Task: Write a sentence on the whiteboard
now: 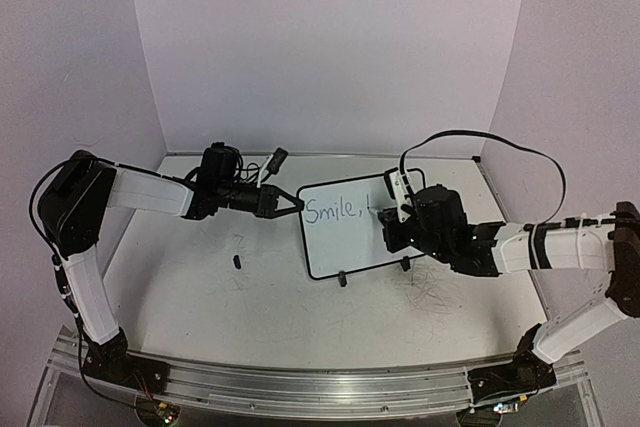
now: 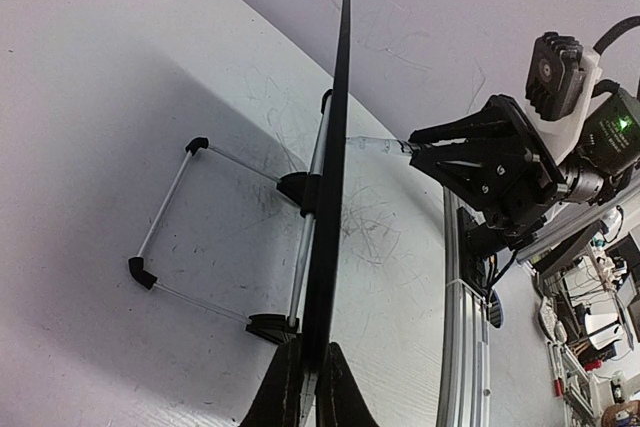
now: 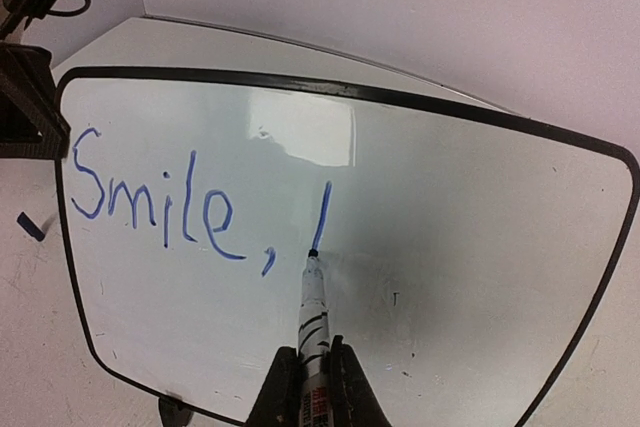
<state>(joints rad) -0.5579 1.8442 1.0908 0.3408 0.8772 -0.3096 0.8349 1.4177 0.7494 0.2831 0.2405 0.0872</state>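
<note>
The board [image 1: 360,242] stands on the worktop [image 1: 200,297], about midway between left and right and toward the far side. It rests on two small black feet and leans back on a thin wire stand, which shows in the left wrist view behind the board. Its white face is turned toward the near right.

The left fingers [image 1: 285,205] are clamped on the board's left edge. In the left wrist view the thin black frame runs straight up from between them, and each finger presses on one side.

The right fingers [image 3: 350,402] are closed tight on a marker [image 3: 313,307], holding it by the barrel with the tip pointing away from the wrist. The tip touches the board's face at the foot of a single upright stroke.

The writing [image 3: 160,202] is in blue and sits in the upper left part of the face. It reads "Smile," and the lone stroke follows just right of the comma. The right half and the lower part of the face are bare white, apart from a few tiny specks and a glossy reflection near the top.

A small dark object [image 1: 238,261] lies on the worktop near and left of the board, apart from both arms. Grey scuff marks [image 1: 430,292] cover the worktop just near of the board's right foot, under the right arm.
</note>
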